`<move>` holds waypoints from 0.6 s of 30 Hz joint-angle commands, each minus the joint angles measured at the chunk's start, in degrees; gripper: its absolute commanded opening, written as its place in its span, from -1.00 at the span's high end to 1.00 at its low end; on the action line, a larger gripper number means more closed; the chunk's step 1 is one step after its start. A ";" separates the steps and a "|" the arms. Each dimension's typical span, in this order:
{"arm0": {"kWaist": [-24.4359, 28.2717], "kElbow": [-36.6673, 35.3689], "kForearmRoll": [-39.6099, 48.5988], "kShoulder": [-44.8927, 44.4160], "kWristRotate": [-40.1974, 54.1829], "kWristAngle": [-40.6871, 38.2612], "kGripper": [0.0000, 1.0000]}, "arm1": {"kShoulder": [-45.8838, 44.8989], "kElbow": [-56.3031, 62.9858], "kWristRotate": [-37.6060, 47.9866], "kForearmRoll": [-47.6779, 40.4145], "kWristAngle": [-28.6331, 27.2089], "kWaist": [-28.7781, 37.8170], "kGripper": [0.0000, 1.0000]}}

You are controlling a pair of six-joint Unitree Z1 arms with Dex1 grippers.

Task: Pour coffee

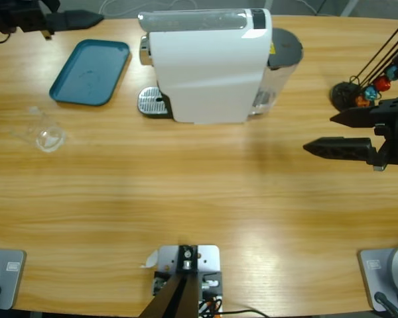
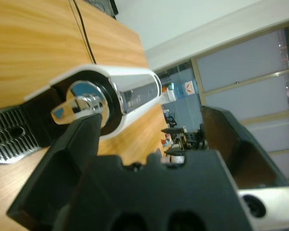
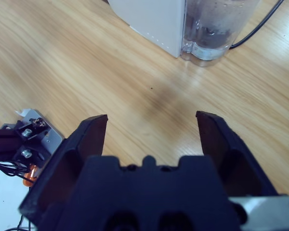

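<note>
High view: a white coffee machine [image 1: 209, 66] stands at the far middle of the wooden surface [image 1: 186, 199], a teal tray [image 1: 91, 71] to its left. A clear glass tumbler [image 1: 45, 134] sits near the left edge; whether it holds any liquid cannot be told. The right end effector [image 1: 318, 132] hovers open beside a capsule rack [image 1: 361, 93].

Left wrist view: the left end effector [image 2: 149, 120], jaws wide apart and empty, faces the machine's chrome lever [image 2: 82, 103].

Right wrist view: open jaws over bare wood, the machine's water tank [image 3: 214, 29] ahead
</note>
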 commanded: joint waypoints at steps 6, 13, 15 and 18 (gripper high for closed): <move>-3.35 -0.49 -4.51 6.88 -2.72 -4.82 -0.77 | 1.17 1.85 0.36 -0.70 0.23 0.65 -0.60; -3.38 -1.40 -5.23 8.44 -3.01 -4.92 -0.77 | 0.92 1.94 0.36 -0.70 0.32 0.65 -0.60; -3.01 -1.79 -5.39 8.97 -3.06 -4.87 -0.77 | 0.84 1.94 0.36 -0.70 0.32 0.65 -0.60; -2.82 -2.69 -5.48 9.66 -3.20 -4.97 -0.77 | 0.75 1.94 0.36 -0.70 0.32 0.65 -0.60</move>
